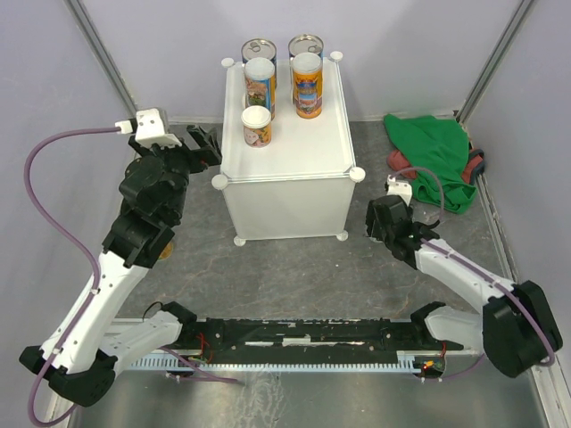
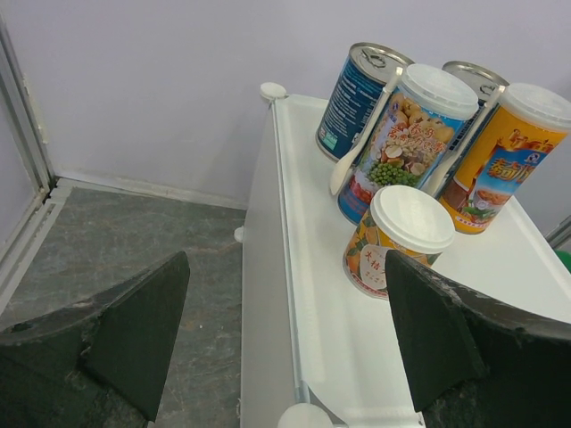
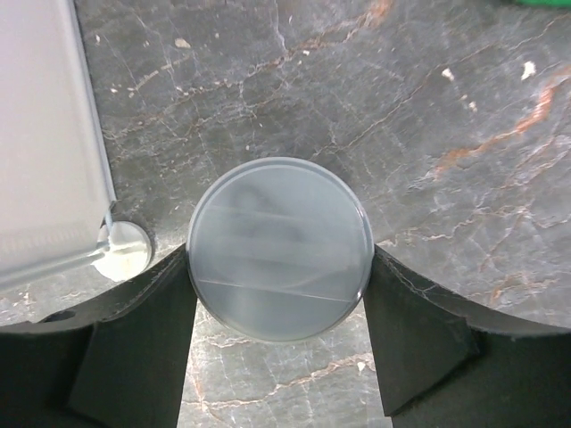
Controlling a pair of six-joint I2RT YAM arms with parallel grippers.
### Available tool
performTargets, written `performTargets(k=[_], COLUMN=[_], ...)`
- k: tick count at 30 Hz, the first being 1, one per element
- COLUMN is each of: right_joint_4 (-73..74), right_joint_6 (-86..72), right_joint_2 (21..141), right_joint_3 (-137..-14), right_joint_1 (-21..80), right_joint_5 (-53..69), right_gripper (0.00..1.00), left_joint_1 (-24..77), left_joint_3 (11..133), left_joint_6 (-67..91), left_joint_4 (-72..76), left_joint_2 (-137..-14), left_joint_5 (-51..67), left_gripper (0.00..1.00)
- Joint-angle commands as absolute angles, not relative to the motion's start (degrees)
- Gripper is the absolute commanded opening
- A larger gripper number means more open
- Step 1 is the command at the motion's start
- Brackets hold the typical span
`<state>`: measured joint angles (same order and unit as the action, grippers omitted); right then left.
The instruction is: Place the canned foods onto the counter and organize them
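grip: right gripper [image 3: 278,276] is closed on a white-lidded can [image 3: 278,236], one finger against each side. How far below the lid the fingers reach can't be told.
can location: upright on the grey floor [image 3: 428,107], right of the counter [image 1: 294,152], near its front-right foot [image 3: 125,250].
can vs tool: centred between the fingers, touching both, lid facing the wrist camera.
left gripper [image 2: 287,294]: wide open, empty, beside the counter's left edge, apart from the cans.
on counter: four cans [image 1: 306,85] stand on the back half, a small fifth one farther forward at the left; the front of the top is bare.
risk 1: the smooth round wall may slip or tilt on lift if the hold is only near the rim.
risk 2: the counter side is close, so a low swing inward could clip the wall or corner knob [image 1: 357,173].
risk 3: setting down too tight to the group could topple the small front can [image 1: 256,125].
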<state>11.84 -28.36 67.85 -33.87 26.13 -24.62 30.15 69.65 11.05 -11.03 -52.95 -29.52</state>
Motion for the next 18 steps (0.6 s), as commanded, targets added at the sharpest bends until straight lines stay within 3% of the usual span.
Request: performTargets(k=[1,6,18], right_joint_4=[13.49,18.39,23.96], right_joint_6=[-25.39,-24.13,-21.53], right_joint_2=[60.98,58.49,55.80], right_joint_3=[-37.95,-43.73,-57.91], right_joint_1=[25.97,25.91,25.99], right_joint_5=[-28.16,-28.69,-30.63], right_gripper=[0.35,0.23,0.19], left_joint_1=[30.33,30.32,30.33], left_joint_3=[69.20,68.50,66.50], left_joint_6=[13.71,14.31,14.63], left_joint_4=[-10.15,-9.72,-9.76], left_joint_2=[-51.73,-51.43,-49.60], left_joint_5=[-30.23,-29.91,-29.76], left_gripper=[0.95,0.95,0.95])
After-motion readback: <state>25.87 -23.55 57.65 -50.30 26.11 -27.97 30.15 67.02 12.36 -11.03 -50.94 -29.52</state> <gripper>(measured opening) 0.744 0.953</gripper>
